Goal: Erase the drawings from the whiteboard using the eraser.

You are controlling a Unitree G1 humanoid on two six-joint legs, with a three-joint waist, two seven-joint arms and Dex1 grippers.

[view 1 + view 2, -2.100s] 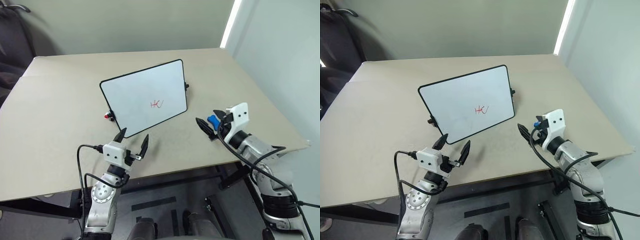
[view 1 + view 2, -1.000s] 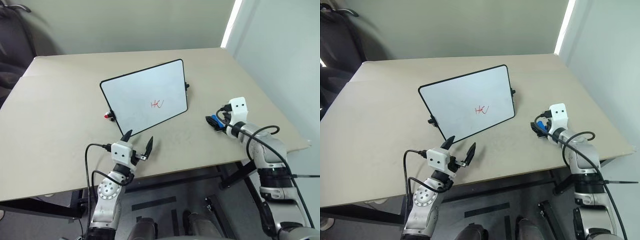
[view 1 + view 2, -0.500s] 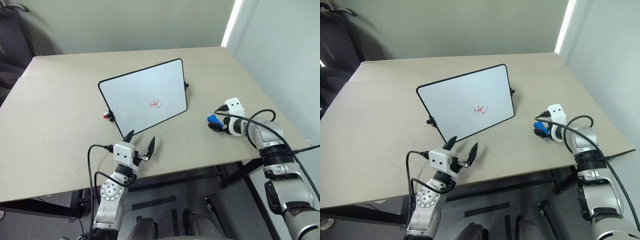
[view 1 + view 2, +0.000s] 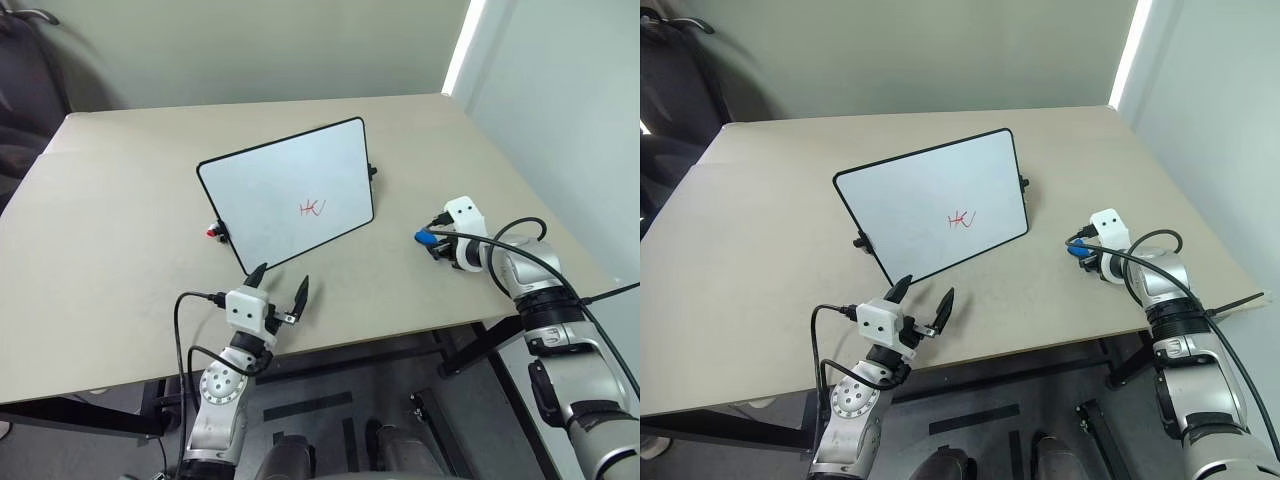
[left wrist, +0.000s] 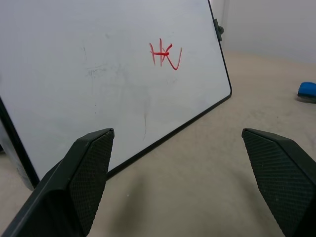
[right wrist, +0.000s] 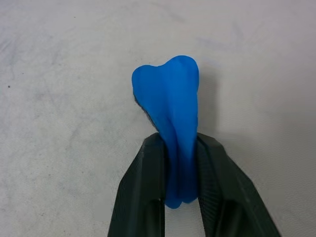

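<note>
Head views: the whiteboard [image 4: 288, 193] stands propped near the table [image 4: 120, 200] centre, tilted back, with the drawings [image 4: 313, 208] in red at about 4 o'clock from the board's middle. The right gripper [image 4: 432, 243] sits low over the table at 3 o'clock from the board, well apart from it, with the eraser [image 4: 425, 238] showing blue at its tip. The left gripper [image 4: 277, 289] hovers at 6 o'clock from the board near the table's front edge, fingers spread, holding nothing. Left wrist view: the red marks lie ahead on the board face, and the blue block shows small far off on the table. Right wrist view: both black fingers [image 6: 143, 197] are clamped on the eraser, squeezing it so hard that it folds and bulges past the tips. Judgement: the step in hand is securing the pick. To do it well, lift straight up first, check that the block does not slip, then carry it toward 9 o'clock to the marks. The pinch leaves only a narrow folded edge for wiping, so press lightly and make several short strokes; the propped board could tip or slide under a hard push.
</note>
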